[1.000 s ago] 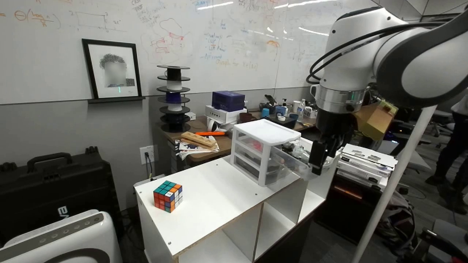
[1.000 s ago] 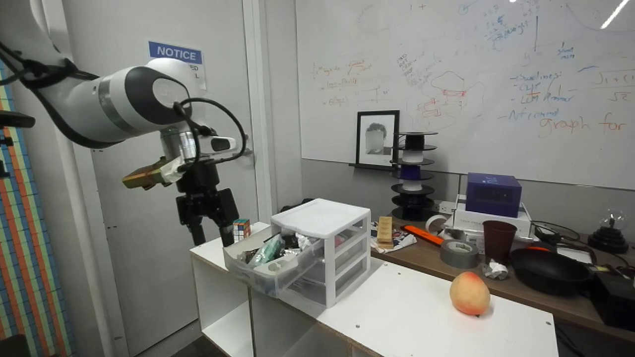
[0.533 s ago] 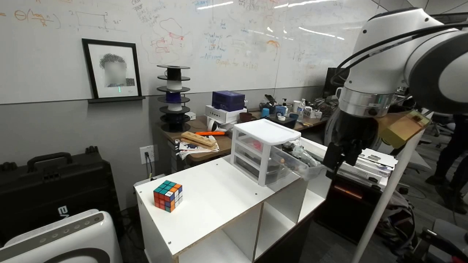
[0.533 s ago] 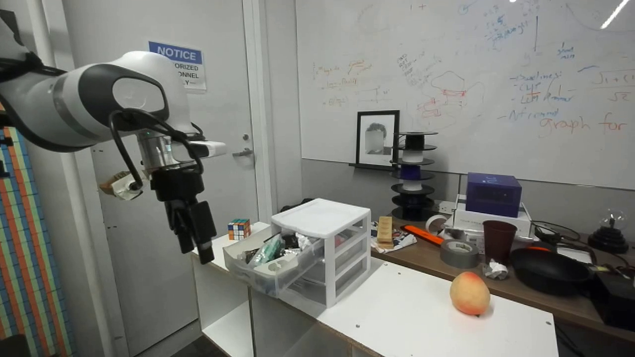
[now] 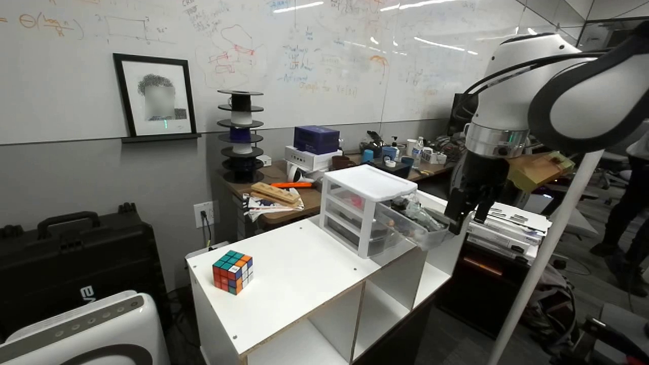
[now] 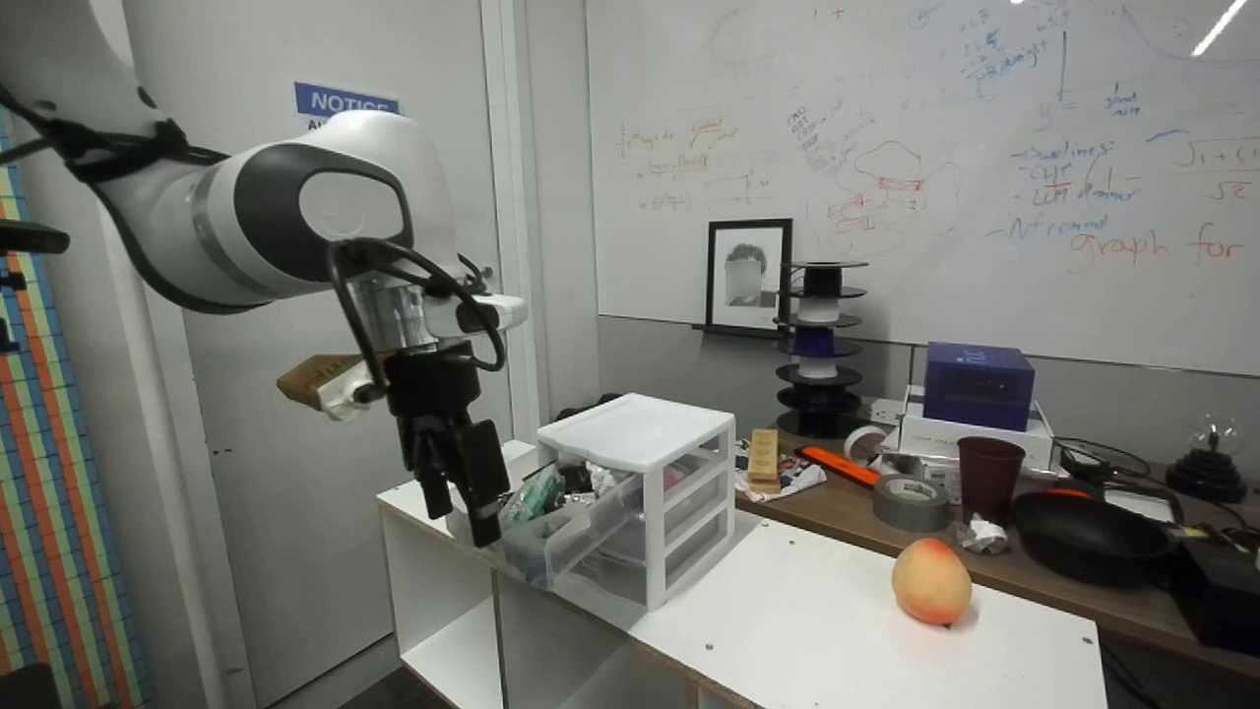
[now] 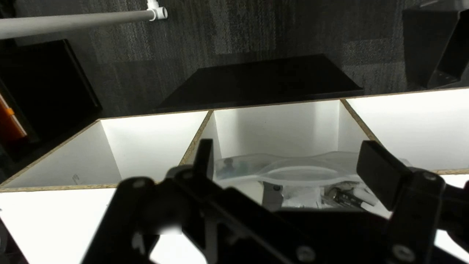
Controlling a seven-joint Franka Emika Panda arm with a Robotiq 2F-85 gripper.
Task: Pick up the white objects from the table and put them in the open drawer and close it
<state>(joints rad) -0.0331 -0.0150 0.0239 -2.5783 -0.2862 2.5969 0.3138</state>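
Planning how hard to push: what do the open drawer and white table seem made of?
Drawer: probably smooth, translucent plastic; you can see through its side. Table: likely particleboard with smooth white coating; its raw edges look brown and speckled.

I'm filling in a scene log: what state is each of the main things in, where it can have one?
End effector: open
Drawer: pulled out, with a jumble inside
Cube: scrambled
Fruit: looks whole
Cup: upright
Bottle: upright
Black case: looks shut
Whiteboard: written on
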